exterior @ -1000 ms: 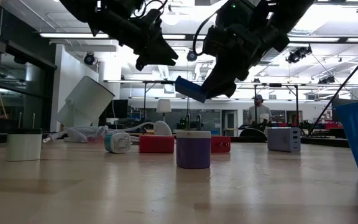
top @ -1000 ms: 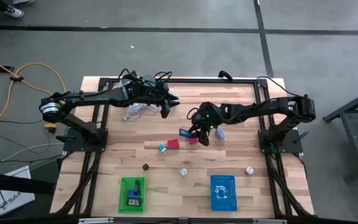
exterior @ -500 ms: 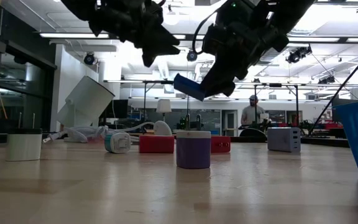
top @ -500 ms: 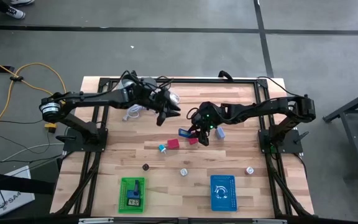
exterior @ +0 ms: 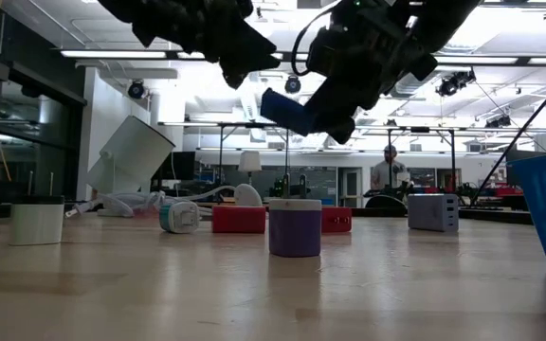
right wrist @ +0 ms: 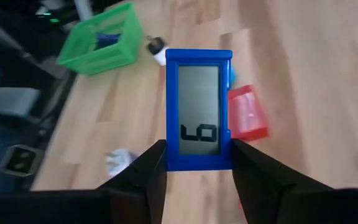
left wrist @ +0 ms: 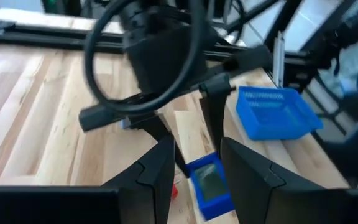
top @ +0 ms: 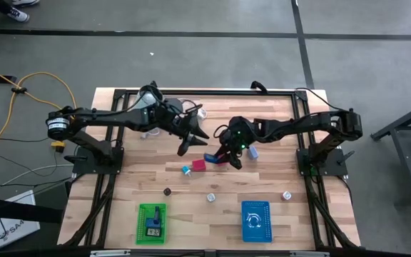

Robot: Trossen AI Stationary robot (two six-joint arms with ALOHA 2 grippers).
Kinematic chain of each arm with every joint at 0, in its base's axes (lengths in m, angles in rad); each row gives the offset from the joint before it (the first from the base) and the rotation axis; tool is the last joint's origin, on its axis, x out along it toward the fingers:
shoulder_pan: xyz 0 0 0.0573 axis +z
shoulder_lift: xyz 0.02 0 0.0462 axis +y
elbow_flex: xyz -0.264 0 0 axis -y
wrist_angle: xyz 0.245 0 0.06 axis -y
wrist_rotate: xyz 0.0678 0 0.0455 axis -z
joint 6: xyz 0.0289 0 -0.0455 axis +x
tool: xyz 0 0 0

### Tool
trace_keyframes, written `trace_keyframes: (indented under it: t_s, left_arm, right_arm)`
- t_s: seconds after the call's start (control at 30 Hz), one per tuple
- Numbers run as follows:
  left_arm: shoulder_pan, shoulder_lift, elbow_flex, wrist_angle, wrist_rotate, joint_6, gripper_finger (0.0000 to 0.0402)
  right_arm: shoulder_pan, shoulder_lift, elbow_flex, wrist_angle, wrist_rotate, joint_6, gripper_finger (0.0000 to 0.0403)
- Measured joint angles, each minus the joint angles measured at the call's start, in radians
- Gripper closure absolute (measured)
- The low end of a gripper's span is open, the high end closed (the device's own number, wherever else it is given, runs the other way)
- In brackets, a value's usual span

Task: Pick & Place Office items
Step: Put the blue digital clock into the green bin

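My right gripper (right wrist: 197, 169) is shut on a small blue device with a grey display (right wrist: 198, 109) and holds it above the table's middle (top: 212, 156). My left gripper (top: 186, 145) hangs just left of it with its fingers apart and nothing between them. In the left wrist view the device (left wrist: 209, 184) shows beyond the gap, apart from those fingers. On the table lie red blocks (top: 200, 165), a small blue and white piece (top: 186, 170), a dark round piece (top: 168, 191), a purple-banded cylinder (exterior: 295, 227), a white round piece (top: 287, 195) and a grey block (exterior: 432, 212). My right gripper pinches the blue device by its two long sides, near the end below the display (right wrist: 169, 158), between its two fingers. The fingers come slanting down from the table's right and lie along the device. It hangs lifted clear of the table, tilted, with its display toward the wrist.
A green basket (top: 152, 223) and a blue basket (top: 255, 220) stand near the front edge. A coiled white cable (top: 150, 129) and a pale round container (exterior: 131, 152), lying tilted, are at the far left. The arms' dark frame runs along the table's sides.
My left gripper has swung from the far side toward the table's middle and the blue device, rolling as it went. My right gripper has stayed in place but tipped, so the blue device sits a little higher and more tilted.
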Motion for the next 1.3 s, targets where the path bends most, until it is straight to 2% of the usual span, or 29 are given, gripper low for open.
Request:
trace_keyframes:
  t_s: [0.17, 0.4, 0.6, 0.87, 1.03, 1.3]
  left_arm:
    - [-0.038, 0.0, 0.0, -0.009, 0.0, 0.178, 0.0275]
    - [-0.098, 0.0, 0.0, -0.008, 0.0, 0.366, 0.0275]
    - [-0.151, 0.0, 0.0, -0.008, 0.0, 0.471, 0.0275]
    - [-0.214, 0.0, 0.0, -0.008, -0.004, 0.535, 0.0275]
    - [-0.257, 0.0, 0.0, -0.008, -0.071, 0.534, 0.0275]
    - [-0.345, 0.001, -0.001, -0.062, -0.251, 0.549, 0.0275]
  right_arm:
    - [0.019, 0.0, 0.0, 0.014, -0.09, 0.048, 0.0256]
    - [0.053, 0.0, 0.0, 0.064, -0.16, 0.121, 0.0256]
    - [0.071, 0.0, 0.0, 0.078, -0.184, 0.154, 0.0256]
    - [0.098, 0.0, 0.0, 0.078, -0.185, 0.18, 0.0256]
    - [0.105, 0.0, 0.0, 0.085, -0.185, 0.204, 0.0256]
    - [0.109, 0.0, 0.0, 0.131, -0.161, 0.25, 0.0256]
